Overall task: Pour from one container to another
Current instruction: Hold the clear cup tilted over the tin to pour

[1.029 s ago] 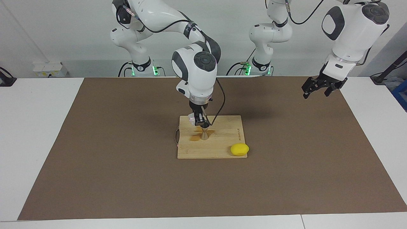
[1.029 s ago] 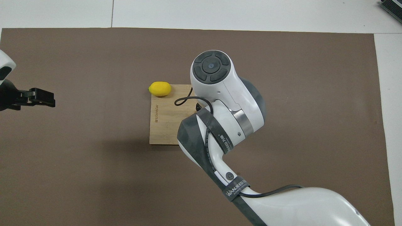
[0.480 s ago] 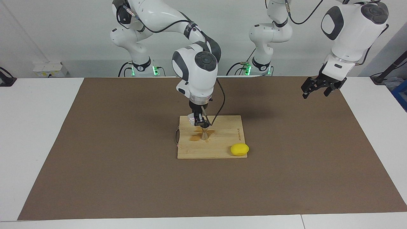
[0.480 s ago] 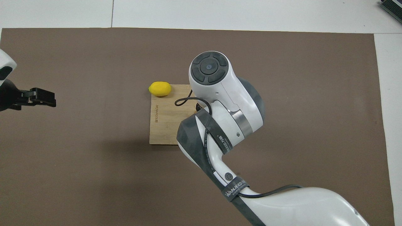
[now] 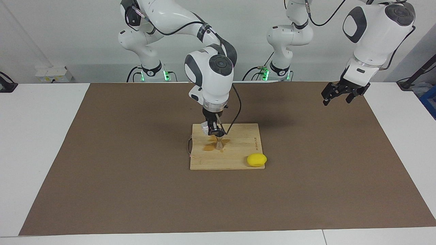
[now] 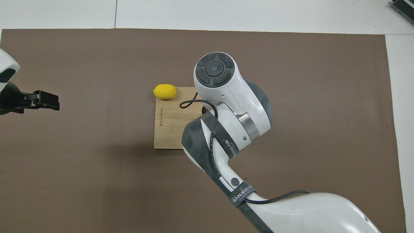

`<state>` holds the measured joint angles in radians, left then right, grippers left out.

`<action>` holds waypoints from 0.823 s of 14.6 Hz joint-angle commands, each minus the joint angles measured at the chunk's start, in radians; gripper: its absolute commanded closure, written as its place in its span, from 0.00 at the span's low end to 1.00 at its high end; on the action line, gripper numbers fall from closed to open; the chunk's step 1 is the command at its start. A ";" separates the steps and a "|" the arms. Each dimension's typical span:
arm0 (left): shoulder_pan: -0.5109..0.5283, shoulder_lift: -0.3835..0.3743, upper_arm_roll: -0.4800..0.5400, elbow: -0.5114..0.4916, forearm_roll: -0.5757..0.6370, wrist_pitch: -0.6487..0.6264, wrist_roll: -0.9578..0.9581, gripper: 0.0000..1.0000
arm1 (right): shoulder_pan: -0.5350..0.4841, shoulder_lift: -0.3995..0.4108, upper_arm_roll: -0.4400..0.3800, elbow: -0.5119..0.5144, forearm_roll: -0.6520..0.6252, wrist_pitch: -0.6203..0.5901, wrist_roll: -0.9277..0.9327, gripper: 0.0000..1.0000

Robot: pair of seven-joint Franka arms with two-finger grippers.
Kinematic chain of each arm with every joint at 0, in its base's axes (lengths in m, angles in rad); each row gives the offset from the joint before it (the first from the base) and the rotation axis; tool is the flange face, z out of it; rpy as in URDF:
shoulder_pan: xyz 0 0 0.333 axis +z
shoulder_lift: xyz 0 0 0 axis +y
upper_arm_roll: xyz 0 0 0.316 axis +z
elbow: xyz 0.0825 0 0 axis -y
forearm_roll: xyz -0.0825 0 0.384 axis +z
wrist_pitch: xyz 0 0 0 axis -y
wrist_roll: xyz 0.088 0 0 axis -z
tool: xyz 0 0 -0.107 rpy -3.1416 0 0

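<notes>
Right gripper (image 5: 213,131) hung over the cutting board (image 5: 238,160), fingers clamped on the glass cup (image 5: 205,128), cup tipped sideways with its mouth toward the jigger (image 5: 219,142). Jigger stood upright on the board, directly below the fingers, just under the cup's lip; brown spill (image 5: 208,147) around its base. Left gripper (image 5: 342,92) waited with fingers apart over the mat (image 5: 136,177) at its own end. Lemon (image 5: 257,160) sat on the board's corner.

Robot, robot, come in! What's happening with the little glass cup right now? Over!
Right gripper shut on glass cup, over jigger on cutting board. Left gripper open, waiting. Lemon clear of it.
</notes>
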<state>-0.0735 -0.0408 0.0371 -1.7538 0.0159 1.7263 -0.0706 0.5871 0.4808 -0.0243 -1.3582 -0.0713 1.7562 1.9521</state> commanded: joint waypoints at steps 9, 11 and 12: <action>-0.017 -0.010 0.009 0.002 0.006 -0.010 -0.018 0.00 | 0.017 0.044 0.006 0.077 -0.074 -0.063 -0.007 1.00; -0.017 -0.010 0.009 0.002 0.006 -0.010 -0.018 0.00 | 0.019 0.044 0.006 0.079 -0.076 -0.061 -0.007 1.00; -0.017 -0.010 0.010 0.002 0.006 -0.010 -0.018 0.00 | 0.019 0.045 0.006 0.080 -0.076 -0.061 -0.007 1.00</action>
<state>-0.0737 -0.0408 0.0371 -1.7538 0.0159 1.7263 -0.0716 0.6086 0.4997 -0.0243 -1.3241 -0.1157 1.7212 1.9499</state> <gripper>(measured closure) 0.000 0.489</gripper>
